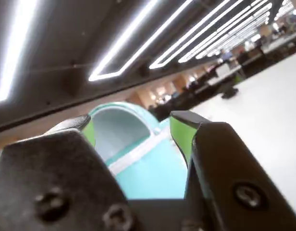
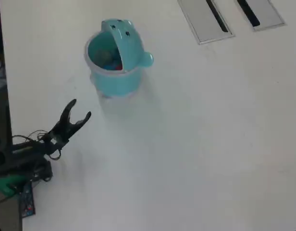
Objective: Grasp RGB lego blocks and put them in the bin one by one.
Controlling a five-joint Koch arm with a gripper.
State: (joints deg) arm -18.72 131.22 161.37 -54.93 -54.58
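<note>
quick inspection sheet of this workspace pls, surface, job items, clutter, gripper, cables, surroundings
surface: plain white tabletop, bare around the arm
job's things: light-teal plastic bucket upright, face lid hinged open; red block and something bluish inside; no blocks seen on the table
clutter: nothing seen
gripper: black gripper open, empty, short of the bucket
cables: dark wires at the arm base
surroundings: two grey floor-box panels at the top edge; ceiling light strips in the wrist view

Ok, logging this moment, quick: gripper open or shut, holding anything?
Gripper: open and empty, its jaws spread apart, pointing toward the bin.
</note>
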